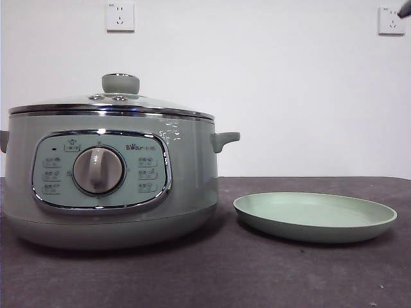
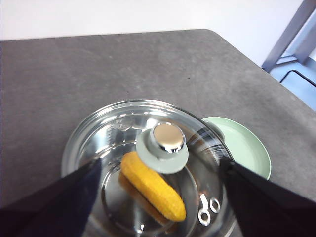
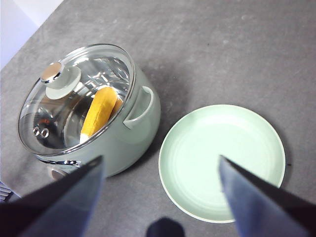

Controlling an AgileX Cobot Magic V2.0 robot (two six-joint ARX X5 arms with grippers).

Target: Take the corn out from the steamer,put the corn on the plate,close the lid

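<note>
Right now the lid (image 1: 112,102) is seated on the steamer (image 1: 109,186), chrome rim flush all round, so the corn (image 2: 153,186) you're after is shut in under glass, lying flat on the pot's floor. That makes the knob (image 2: 163,148) the thing your first move turns on, and your left gripper (image 2: 160,170) is the one lined up for it: it hangs above the pot with its jaws spread wide, one to each side of the knob, nothing between them. Bring it straight down and the knob sits almost dead centre in the gap. Your right gripper (image 3: 160,165) is parked over the other side, jaws parted and bare too, hovering above the near rim of the plate (image 3: 222,160) with the steamer off to one side of it. So the left arm is plainly nearer the lid, and the right is nearer the drop-off spot. The plate sits just beside the pot, not touching it, on the side of one small handle (image 3: 140,106). Watch the cob's long axis once the glass is off: in the right wrist view it runs roughly from the pot's control-panel side toward its far side, so I'd expect whichever gripper goes in to want its jaws set across that line, not along it.
</note>
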